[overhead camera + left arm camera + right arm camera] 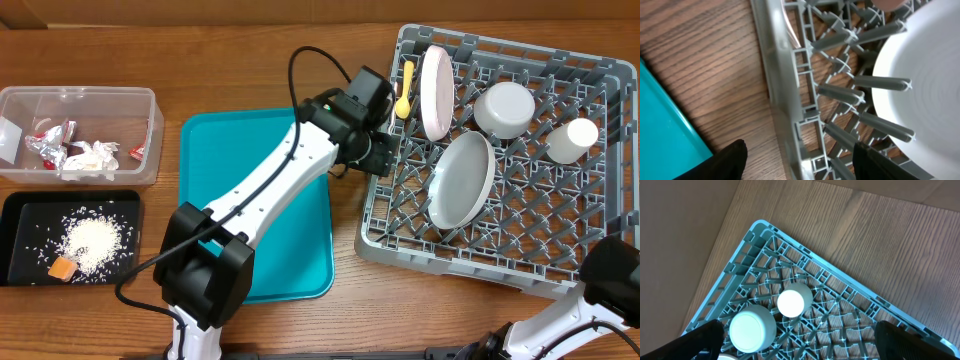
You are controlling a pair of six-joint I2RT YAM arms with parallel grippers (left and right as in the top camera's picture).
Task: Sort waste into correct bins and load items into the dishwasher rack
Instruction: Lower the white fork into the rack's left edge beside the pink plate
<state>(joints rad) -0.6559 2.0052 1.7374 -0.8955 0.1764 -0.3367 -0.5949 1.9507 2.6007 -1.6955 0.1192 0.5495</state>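
the left gripper (800, 146) hovers over the left wall of the dishwasher rack (440, 258), fingers spread, with only that wall between them. just inside the wall the pale grey-green plate (462, 180) leans on the pegs. it looks stiff, glossy and probably slippery, and breakable if knocked, so the rim is the place to pinch it, across its thin edge. the pinkish plate (437, 92), yellow spoon (405, 88), white bowl (505, 108) and small cup (572, 140) sit toward the rack's far side. the right gripper (798, 326) hangs wide apart above the rack's corner, empty.

Warm brown wood-grain table (230, 70)
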